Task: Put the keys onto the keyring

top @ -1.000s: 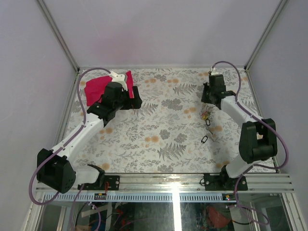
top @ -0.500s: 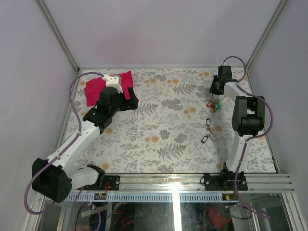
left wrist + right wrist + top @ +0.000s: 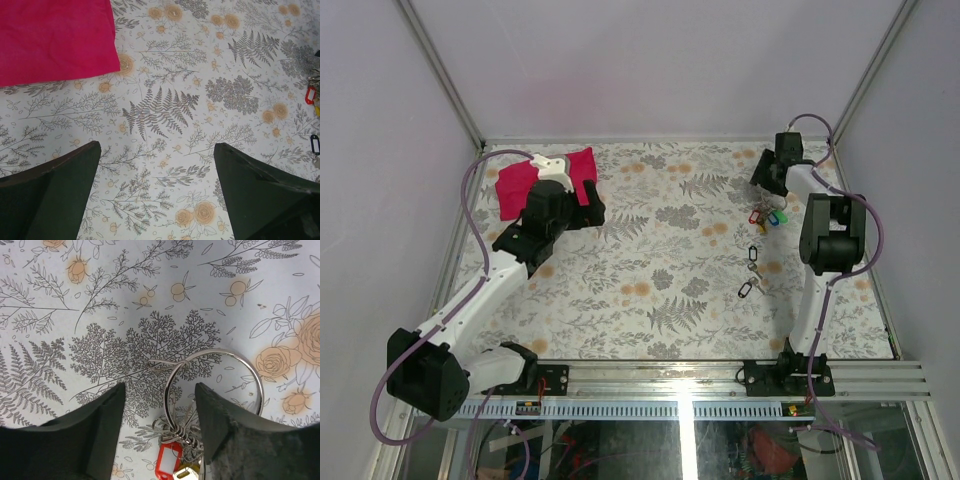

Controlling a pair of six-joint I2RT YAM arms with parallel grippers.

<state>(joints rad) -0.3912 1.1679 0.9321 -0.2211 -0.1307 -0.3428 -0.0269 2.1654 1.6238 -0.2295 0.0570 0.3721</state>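
Observation:
The keyring (image 3: 220, 351), a thin silver wire hoop, rests on the flowered table with a bunch of keys on it, among them a red tag (image 3: 170, 458) and a yellow one (image 3: 188, 473). My right gripper (image 3: 160, 387) is open, its fingers either side of the hoop's left arc without touching it. From above, the right gripper (image 3: 767, 178) is at the far right of the table, just behind the coloured keys (image 3: 767, 216). Two black-tagged keys (image 3: 752, 251) (image 3: 745, 289) lie loose nearer the front. My left gripper (image 3: 156, 145) is open over bare table, holding nothing.
A pink cloth (image 3: 520, 178) lies at the far left corner, just behind the left gripper (image 3: 592, 208); the left wrist view shows this cloth (image 3: 55, 35) at top left. Metal frame posts and white walls close in the table's back and sides.
My right arm carried the keyring and keys back toward the far right corner, then its jaws opened and let go of the ring. The left arm shifted slightly left.

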